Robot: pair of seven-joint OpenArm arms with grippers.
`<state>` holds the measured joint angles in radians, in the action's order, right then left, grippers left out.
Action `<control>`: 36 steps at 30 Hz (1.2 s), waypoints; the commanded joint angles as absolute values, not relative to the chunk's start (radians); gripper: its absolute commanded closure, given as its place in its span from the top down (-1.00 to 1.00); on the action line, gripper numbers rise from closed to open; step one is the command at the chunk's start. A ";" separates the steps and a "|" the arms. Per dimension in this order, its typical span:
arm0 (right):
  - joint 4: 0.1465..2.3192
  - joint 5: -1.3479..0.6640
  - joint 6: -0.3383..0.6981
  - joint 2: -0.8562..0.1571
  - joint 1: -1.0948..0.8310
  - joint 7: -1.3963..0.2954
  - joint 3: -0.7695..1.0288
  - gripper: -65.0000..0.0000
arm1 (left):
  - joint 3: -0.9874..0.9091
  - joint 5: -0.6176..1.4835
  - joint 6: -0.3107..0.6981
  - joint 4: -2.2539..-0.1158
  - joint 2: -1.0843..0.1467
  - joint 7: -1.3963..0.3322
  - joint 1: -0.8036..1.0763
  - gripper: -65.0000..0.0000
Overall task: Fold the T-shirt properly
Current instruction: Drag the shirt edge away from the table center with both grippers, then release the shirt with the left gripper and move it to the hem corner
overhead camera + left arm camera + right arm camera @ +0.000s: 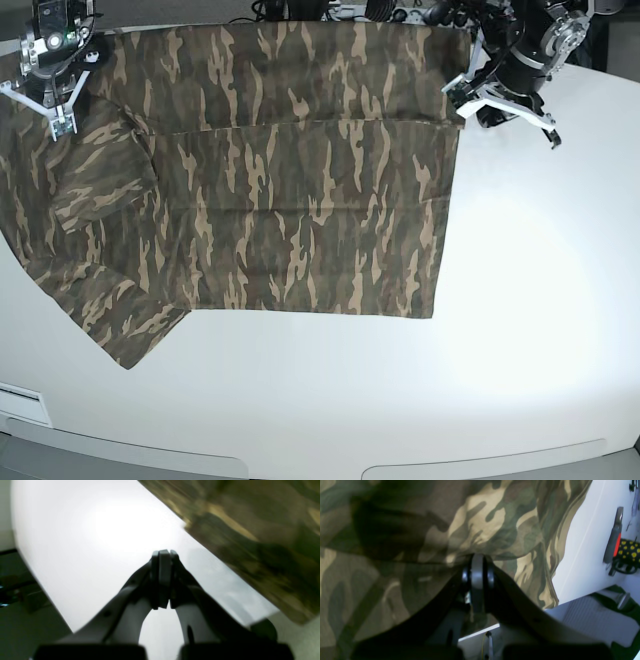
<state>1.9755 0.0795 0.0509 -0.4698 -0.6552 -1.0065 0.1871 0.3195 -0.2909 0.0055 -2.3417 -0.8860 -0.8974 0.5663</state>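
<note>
White and glossy, the desk (520, 300) is carrying the T-shirt (300, 200), which is lying spread flat across its left and middle, partly folded, with a sleeve reaching toward the near left edge. At the far left corner the right gripper (62, 125) is standing over the cloth; in its wrist view its jaws are sitting together over the camouflage fabric, and whether they are pinching it I cannot tell. At the far right the left gripper (552, 140) is hovering above bare desk just beside the shirt's right edge, its jaws pressed together on nothing.
</note>
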 commanded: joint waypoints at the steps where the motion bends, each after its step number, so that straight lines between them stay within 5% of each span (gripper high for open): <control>1: 1.994 0.100 0.044 -0.482 -0.649 -1.007 0.192 -0.85 | 0.313 -0.317 -0.019 -2.356 -0.900 -0.881 0.567 -1.00; 6: 2.049 0.203 -0.017 -0.482 -0.637 -1.007 0.192 -0.79 | 0.306 -0.303 -0.049 -2.356 -0.900 -0.813 0.566 -1.00; 12: 2.143 0.324 -0.113 -0.482 -0.637 -1.014 0.192 -0.25 | 0.207 -0.092 -0.049 -2.356 -0.900 -0.774 0.476 -1.00; 18: 2.173 0.352 -0.134 -0.482 -0.638 -1.014 0.192 -0.25 | 0.029 -0.036 -0.180 -2.325 -0.871 -0.622 0.360 -1.00; 23: 2.173 0.314 -0.078 -0.482 -0.638 -1.014 0.192 -0.26 | -0.009 0.081 -0.213 -2.101 -0.820 -0.567 0.156 -1.00; 27: 2.173 0.313 -0.071 -0.482 -0.640 -1.014 0.192 -0.26 | -0.009 0.249 -0.098 -1.845 -0.733 -0.525 -0.035 -1.00; 32: 2.173 0.310 -0.072 -0.482 -0.640 -1.014 0.192 -0.26 | -0.009 0.487 0.241 -1.510 -0.625 -0.524 -0.253 -0.98; 36: 2.173 0.311 -0.086 -0.482 -0.640 -1.014 0.192 -0.26 | -0.009 0.656 0.373 -1.290 -0.555 -0.614 -0.385 -0.08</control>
